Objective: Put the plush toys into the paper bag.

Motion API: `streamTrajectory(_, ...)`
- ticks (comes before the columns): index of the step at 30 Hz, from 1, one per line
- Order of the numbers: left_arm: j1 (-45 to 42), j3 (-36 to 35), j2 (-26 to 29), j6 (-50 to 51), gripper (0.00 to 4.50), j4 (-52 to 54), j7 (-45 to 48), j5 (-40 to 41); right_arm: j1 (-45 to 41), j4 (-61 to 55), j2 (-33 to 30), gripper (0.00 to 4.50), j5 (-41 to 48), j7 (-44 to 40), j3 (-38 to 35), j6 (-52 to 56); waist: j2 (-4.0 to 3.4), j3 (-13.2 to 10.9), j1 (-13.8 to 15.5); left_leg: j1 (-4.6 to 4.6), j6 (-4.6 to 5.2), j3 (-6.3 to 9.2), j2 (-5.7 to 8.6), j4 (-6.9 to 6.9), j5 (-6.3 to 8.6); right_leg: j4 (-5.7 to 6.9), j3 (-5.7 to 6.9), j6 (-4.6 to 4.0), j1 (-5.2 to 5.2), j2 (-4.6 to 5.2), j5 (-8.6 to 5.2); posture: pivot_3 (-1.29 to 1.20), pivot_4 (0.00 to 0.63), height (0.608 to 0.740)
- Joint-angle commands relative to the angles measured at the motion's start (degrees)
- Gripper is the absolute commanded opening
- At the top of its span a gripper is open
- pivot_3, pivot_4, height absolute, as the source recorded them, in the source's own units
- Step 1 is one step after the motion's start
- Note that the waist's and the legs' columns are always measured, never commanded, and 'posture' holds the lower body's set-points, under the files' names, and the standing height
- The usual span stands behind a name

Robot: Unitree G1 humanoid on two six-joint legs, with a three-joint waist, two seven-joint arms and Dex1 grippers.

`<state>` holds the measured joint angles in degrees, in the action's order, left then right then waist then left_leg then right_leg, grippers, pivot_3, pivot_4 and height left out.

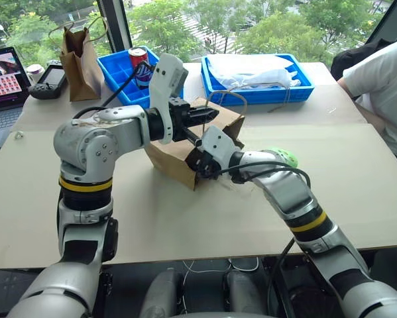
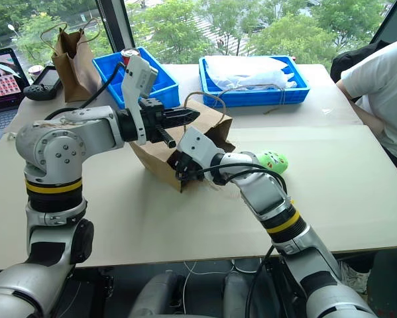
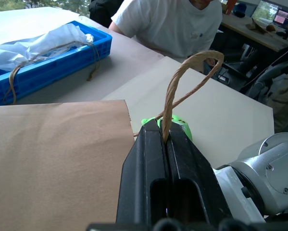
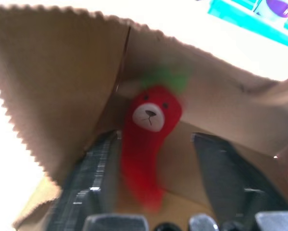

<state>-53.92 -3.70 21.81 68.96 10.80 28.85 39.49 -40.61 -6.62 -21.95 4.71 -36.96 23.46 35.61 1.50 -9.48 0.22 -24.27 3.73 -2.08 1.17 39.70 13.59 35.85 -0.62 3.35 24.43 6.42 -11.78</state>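
The paper bag point(image 1: 175, 156) lies tipped on the table with its mouth toward the right. My left gripper point(image 3: 165, 139) is shut on its twine handle point(image 3: 182, 82) and holds that side up. My right gripper point(image 4: 158, 138) is open at the bag's mouth, its fingers point(image 4: 93, 168) spread wide inside the opening. The red chili plush toy point(image 4: 151, 120) sits inside the bag between and just beyond those fingers, blurred, close to one finger and apart from the other. The green plush toy point(image 1: 282, 156) lies on the table just right of the bag, beside my right forearm.
At the back stand a darker narrow brown bag point(image 1: 79, 56), a blue bin point(image 1: 122, 73) with a soda can point(image 1: 140, 63), and a second blue bin point(image 1: 258, 89) holding white plastic. A laptop point(image 1: 2, 86) is far left. A person point(image 1: 384, 86) sits at the right.
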Motion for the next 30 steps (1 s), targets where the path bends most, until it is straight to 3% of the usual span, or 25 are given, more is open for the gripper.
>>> streamTrajectory(1,-0.8,0.6,1.2,-2.3,0.00,0.8,1.2,-0.5,3.5,-10.4,-3.6,3.64,2.6,-1.3,-5.3,5.9,0.00,0.0,0.1,-0.01,0.00,0.01,0.00,-0.01,0.00,0.00,0.01,0.00,0.01,0.00,0.00,0.00,0.150,0.740)
streamTrajectory(5,-0.7,0.0,0.6,-2.7,0.00,-0.1,0.6,-0.3,6.2,-19.2,-6.9,3.64,7.9,-0.2,-16.2,17.9,0.00,0.0,0.2,-0.03,0.03,-0.01,-0.01,-0.01,0.02,-0.02,0.00,0.00,0.00,0.01,0.00,0.00,0.150,0.740)
streamTrajectory(9,-0.1,0.2,0.6,-3.5,0.00,-1.2,0.7,-0.8,9.2,-19.4,-16.4,3.64,5.7,1.3,-22.8,24.5,0.00,0.0,0.5,0.00,0.06,0.00,-0.01,0.02,0.04,-0.13,0.00,0.00,-0.03,0.04,0.00,0.00,0.150,0.740)
streamTrajectory(14,0.2,0.9,0.2,-4.0,0.00,-1.4,1.4,-0.7,8.7,-6.6,-18.7,3.64,2.7,4.2,-21.7,20.2,0.01,0.0,0.0,0.08,0.06,-0.10,-0.03,0.01,0.03,-0.22,-0.06,-0.03,-0.07,0.01,-0.02,0.00,0.150,0.740)
streamTrajectory(18,0.2,1.1,0.0,-3.9,0.00,-1.2,1.6,-0.6,8.2,5.3,-17.0,3.64,0.5,4.2,-18.5,14.0,0.01,0.0,-0.4,0.08,0.07,-0.13,-0.04,0.00,0.03,-0.19,-0.09,-0.05,-0.05,-0.02,-0.03,0.00,0.150,0.740)
streamTrajectory(22,0.4,1.0,0.1,-3.8,0.00,-0.8,1.6,-0.6,8.4,10.4,-15.8,2.65,-0.2,4.6,-18.8,9.3,0.01,0.0,-0.6,0.08,0.08,-0.12,-0.02,0.01,0.03,-0.21,-0.10,-0.04,-0.10,-0.01,-0.02,0.00,0.150,0.740)
streamTrajectory(29,0.5,1.2,-0.1,-3.5,0.00,-0.3,1.8,-0.2,9.5,-1.6,-21.3,0.16,1.1,1.0,-21.4,10.3,0.01,0.0,-0.4,0.05,0.09,-0.10,-0.02,0.05,0.03,-0.19,-0.10,-0.03,-0.09,0.01,-0.02,0.00,0.150,0.740)
streamTrajectory(30,0.5,1.3,-0.4,-3.4,0.00,-0.2,1.9,0.0,8.6,-5.6,-22.5,0.04,2.8,-1.0,-21.7,11.6,-0.01,0.0,-0.4,0.05,0.09,-0.10,-0.03,0.05,0.04,-0.19,-0.10,-0.03,-0.09,0.01,-0.02,0.00,0.150,0.740)
